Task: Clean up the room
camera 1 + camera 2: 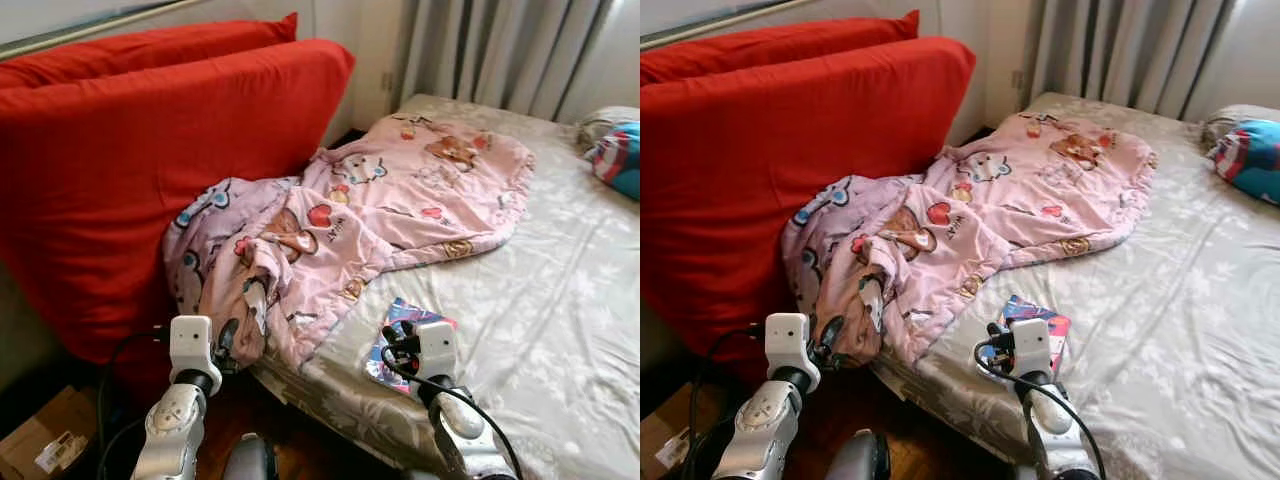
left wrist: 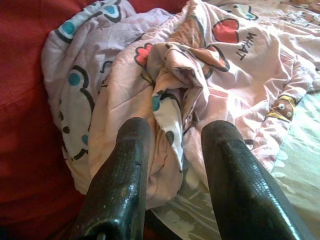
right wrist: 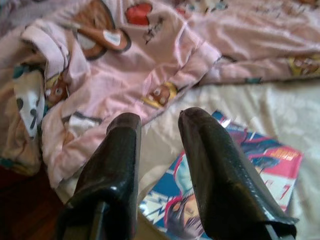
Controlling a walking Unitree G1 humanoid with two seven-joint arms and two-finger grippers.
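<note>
A pink cartoon-print blanket (image 1: 400, 200) lies crumpled across the near left part of the bed (image 1: 560, 300), and its bunched end hangs over the bed's corner. My left gripper (image 1: 226, 342) is at that hanging end. It is open (image 2: 172, 150), and a fold of the blanket lies just past its fingertips. A colourful comic book (image 1: 398, 318) lies flat on the sheet near the bed's front edge. My right gripper (image 1: 394, 342) hovers open right over the comic book (image 3: 260, 160), near the blanket's hem.
A big red cushion (image 1: 130, 150) leans against the wall on the left, touching the blanket. A cardboard box (image 1: 45, 440) sits on the floor at the lower left. A blue and red pillow (image 1: 620, 155) lies at the bed's far right. Grey curtains (image 1: 500, 50) hang behind.
</note>
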